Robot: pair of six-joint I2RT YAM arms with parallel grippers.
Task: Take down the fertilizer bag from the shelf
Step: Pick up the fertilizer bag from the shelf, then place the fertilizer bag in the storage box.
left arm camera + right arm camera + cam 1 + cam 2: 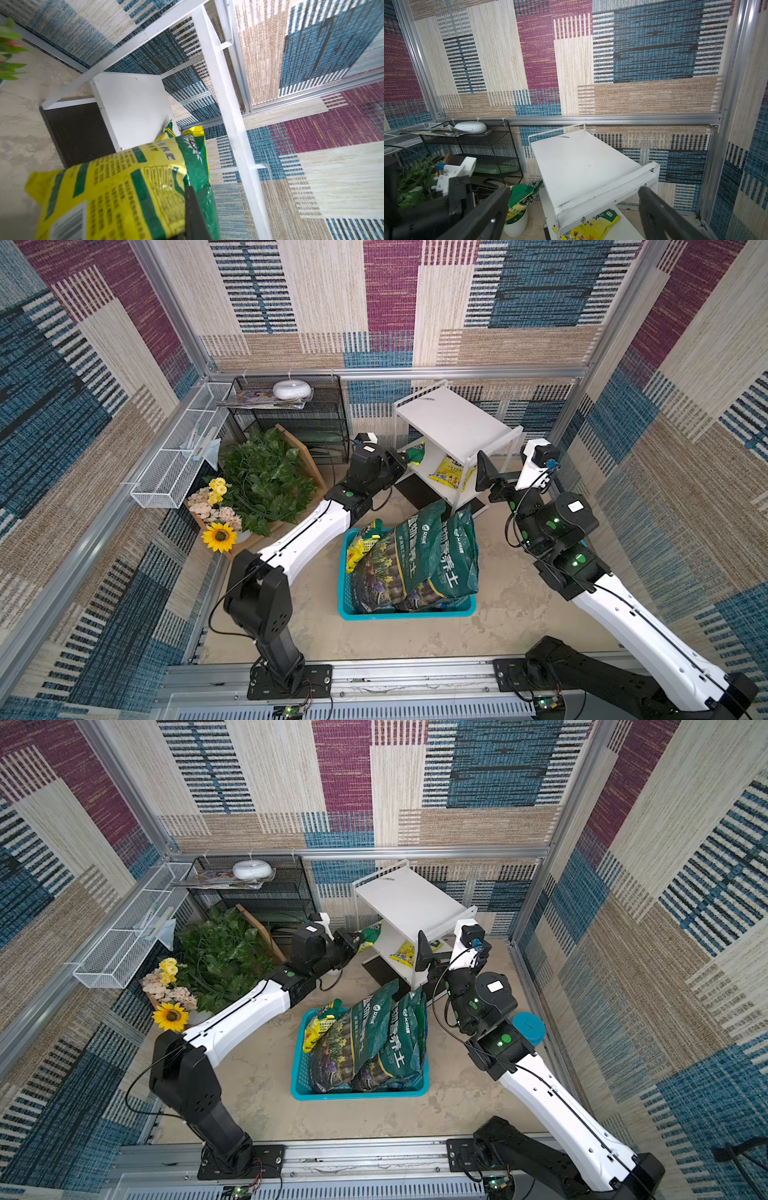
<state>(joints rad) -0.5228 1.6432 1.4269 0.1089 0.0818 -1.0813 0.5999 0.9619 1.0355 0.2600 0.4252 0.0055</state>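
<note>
Watching the left claw (400,458) now: it's pressed together, pinching the yellow-and-green fertilizer bag (124,187) along one green-edged side, just off the left side of the shelf (453,423), centre of the frame in both top views. I'd say the side grip is deliberate. The thin frame leaves that side open, so the bag can slide out sideways without fighting the top board. In the left wrist view the bag's long axis runs from the lower left up toward mid-frame, crimped end pointing at the lower white board and barcode face toward the camera. It looks clear of the board, though I can't tell whether that far corner touches. The right claw (574,190) is spread wide and empty at the front right corner of the shelf, level with the top board. My guess is it's parked there for the second yellow bag (449,472), which lies flat on the lower board. Below sits the teal basket (344,572) on the surface, already stuffed with big soil bags (415,560).
</note>
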